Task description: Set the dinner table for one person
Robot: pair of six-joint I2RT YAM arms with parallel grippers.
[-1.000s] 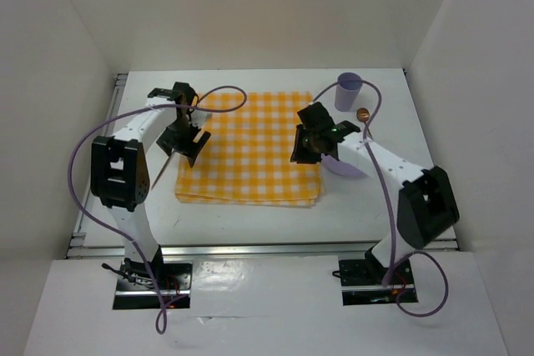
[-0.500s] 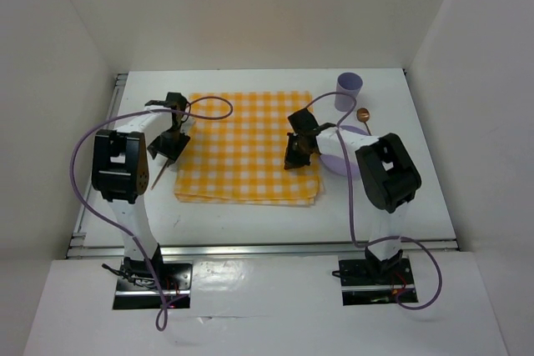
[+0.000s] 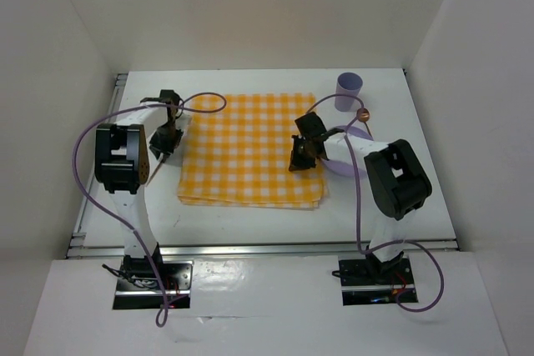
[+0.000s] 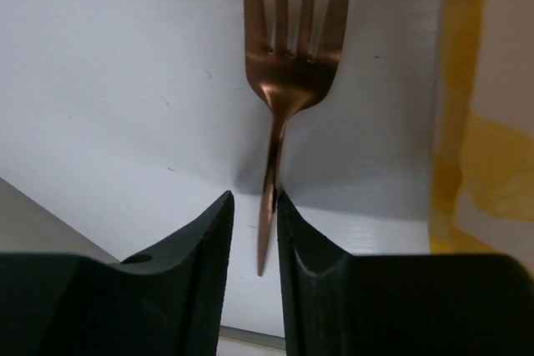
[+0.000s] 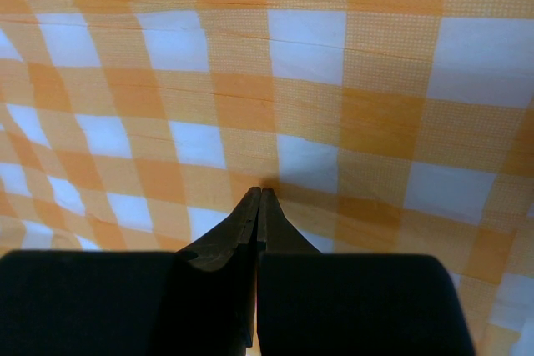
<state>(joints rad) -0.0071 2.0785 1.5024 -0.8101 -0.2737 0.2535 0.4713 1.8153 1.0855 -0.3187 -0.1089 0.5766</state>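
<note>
The white dinner table [image 3: 250, 224] carries a yellow-and-white checked cloth [image 3: 246, 152]. A copper fork [image 4: 294, 72] lies on the bare table [image 4: 125, 81] just left of the cloth's edge. My left gripper [image 4: 254, 198] is low over it, and its jaws stand narrowly apart around the handle. The handle is tipped on edge against the right finger, with a gap to the left finger. In the top view this gripper [image 3: 163, 146] is beside the cloth's left edge. My right gripper [image 5: 259, 191] is shut, its tips touching the cloth [image 5: 334, 81] near its right side [image 3: 300, 158].
A lilac cup [image 3: 349, 92] stands at the back right. A copper spoon [image 3: 362, 113] lies just in front of it. A lilac plate [image 3: 335, 167] lies mostly hidden under my right arm. Metal rails run along the table's left and front edges.
My left gripper left the cloth, dropped beside its left edge over the fork, and its jaws narrowed. My right gripper shut on the cloth's right side. The cloth shifted slightly right.
</note>
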